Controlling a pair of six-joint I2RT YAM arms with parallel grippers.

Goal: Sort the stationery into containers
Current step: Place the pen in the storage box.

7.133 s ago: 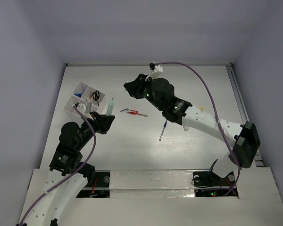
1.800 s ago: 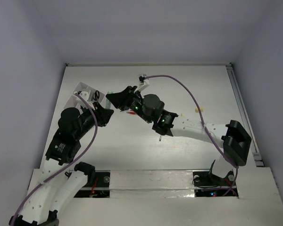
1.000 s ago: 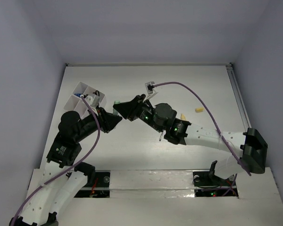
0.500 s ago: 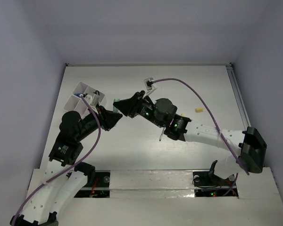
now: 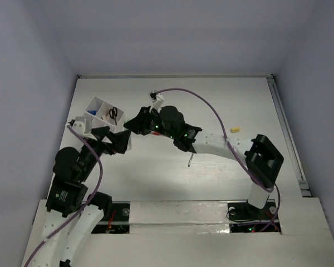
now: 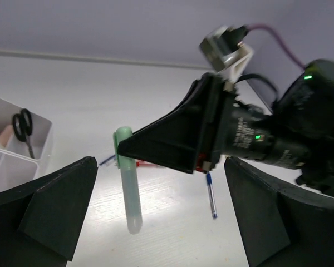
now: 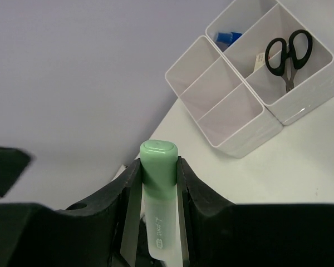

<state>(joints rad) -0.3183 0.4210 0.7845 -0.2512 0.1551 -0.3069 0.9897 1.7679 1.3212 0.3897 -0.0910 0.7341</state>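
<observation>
Two grippers sit close together, just right of the organiser box [image 5: 93,107]. You have the right gripper [image 7: 158,177] pinching the pale green marker [image 6: 129,192] at its cap end. Your left gripper [image 5: 116,140] stands spread wide, not touching the marker. Black-handled scissors [image 7: 287,51] lie in a far compartment.

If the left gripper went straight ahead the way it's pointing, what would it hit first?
Most likely the pale green marker, which sits just ahead of the open left gripper, in line with the gap between its fingers, held by the right gripper. Exact depth is unclear.
</observation>
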